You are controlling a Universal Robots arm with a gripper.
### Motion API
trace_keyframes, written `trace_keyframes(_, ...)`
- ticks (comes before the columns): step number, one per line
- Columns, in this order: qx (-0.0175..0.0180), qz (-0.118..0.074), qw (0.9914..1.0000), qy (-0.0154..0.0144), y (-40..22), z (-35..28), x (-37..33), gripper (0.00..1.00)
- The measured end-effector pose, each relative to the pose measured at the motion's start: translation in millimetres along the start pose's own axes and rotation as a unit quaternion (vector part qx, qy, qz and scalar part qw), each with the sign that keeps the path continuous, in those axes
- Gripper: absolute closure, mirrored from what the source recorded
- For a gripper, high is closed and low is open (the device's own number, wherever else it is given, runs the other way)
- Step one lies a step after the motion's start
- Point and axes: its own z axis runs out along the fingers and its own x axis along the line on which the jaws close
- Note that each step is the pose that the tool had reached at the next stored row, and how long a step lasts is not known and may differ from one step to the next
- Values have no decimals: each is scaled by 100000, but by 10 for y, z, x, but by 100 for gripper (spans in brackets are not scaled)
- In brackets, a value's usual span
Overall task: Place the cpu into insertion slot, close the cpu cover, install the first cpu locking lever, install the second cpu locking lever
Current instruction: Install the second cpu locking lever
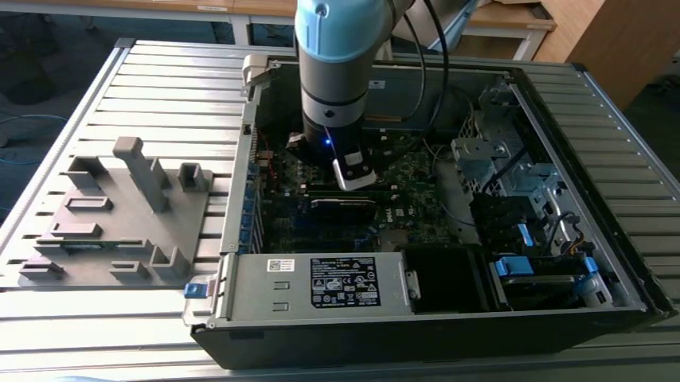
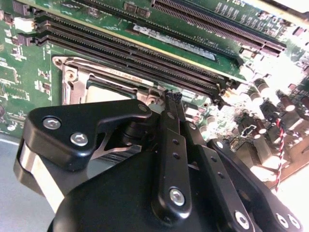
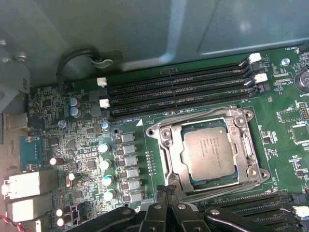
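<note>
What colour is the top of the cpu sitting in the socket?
Dull silver-grey metal, with faint print. The cpu shows best in the first wrist view, framed by the cpu cover.

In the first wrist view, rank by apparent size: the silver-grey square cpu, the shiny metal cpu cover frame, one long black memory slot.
1. Long black memory slot, longest.
2. Shiny metal cpu cover frame, closed around the chip.
3. Silver-grey square cpu, smallest.

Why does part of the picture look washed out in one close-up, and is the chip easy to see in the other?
In the second wrist view the far corner is bleached by bright light and the gripper looms dark and soft; in the first wrist view the lighting is even, and the cpu reads clearly with a mild sheen on its metal top.
</note>
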Motion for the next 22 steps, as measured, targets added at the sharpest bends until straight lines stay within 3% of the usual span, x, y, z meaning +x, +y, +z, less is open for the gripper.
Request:
trace_keyframes(12,-420,12,99999,49,-26,19,3,89)
trace_keyframes(22,-452,10,99999,59,-32,24,27,89)
